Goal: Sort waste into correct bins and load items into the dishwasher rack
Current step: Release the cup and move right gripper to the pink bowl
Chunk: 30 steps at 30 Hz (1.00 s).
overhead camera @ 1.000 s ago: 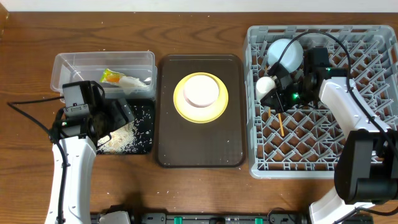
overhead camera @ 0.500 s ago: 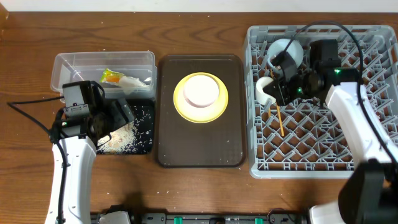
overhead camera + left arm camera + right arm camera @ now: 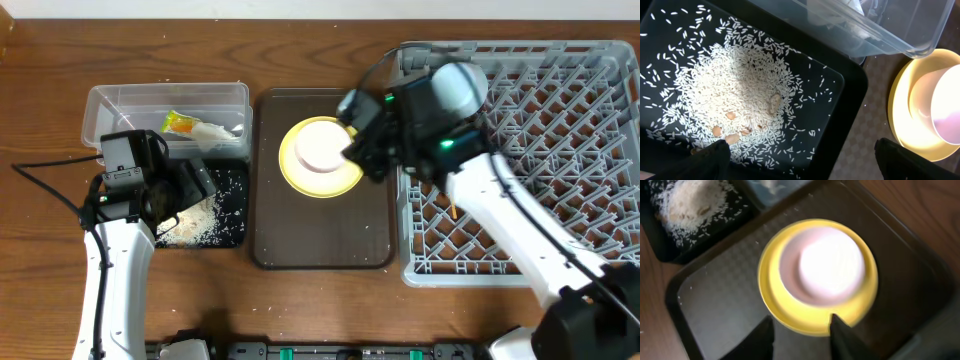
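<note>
Yellow round plate [image 3: 802, 323] holds a smooth pale pink bowl [image 3: 830, 265].

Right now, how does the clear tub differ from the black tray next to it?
The clear tub is see-through and deeper; the black tray is opaque, glossy and shallow. The tub holds a snack wrapper and a white wrapper; the tray holds loose rice. Both are rectangular and sit left of the brown tray.
</note>
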Available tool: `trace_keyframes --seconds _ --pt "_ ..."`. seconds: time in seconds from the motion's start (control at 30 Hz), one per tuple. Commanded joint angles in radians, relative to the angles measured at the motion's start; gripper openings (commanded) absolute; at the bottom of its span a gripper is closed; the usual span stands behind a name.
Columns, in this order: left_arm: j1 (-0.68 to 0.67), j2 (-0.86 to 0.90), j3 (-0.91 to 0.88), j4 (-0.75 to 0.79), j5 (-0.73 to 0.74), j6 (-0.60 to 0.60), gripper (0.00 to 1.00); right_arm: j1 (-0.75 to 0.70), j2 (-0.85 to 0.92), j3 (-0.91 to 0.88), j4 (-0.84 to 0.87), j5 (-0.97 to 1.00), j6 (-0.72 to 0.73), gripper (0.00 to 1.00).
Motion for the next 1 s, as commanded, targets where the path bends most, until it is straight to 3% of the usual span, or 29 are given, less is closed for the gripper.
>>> trace_keyframes --seconds 0.0,0.17,0.43,0.83,0.97 --pt "0.003 0.002 0.018 0.0 -0.006 -0.002 0.95 0.069 0.05 0.012 0.036 0.07 0.009 0.38" --pt "0.003 0.002 0.018 0.0 -0.006 -0.002 0.95 0.131 0.137 0.012 0.098 0.15 0.016 0.38" --pt "0.003 0.002 0.018 0.0 -0.006 -0.002 0.95 0.124 0.249 0.012 0.226 0.447 0.183 0.41" --pt "0.003 0.002 0.018 0.0 -0.006 -0.002 0.95 0.058 0.385 0.012 0.345 0.455 0.282 0.42" --pt "0.003 0.002 0.018 0.0 -0.006 -0.002 0.95 0.05 0.412 0.012 0.346 0.453 0.286 0.38"
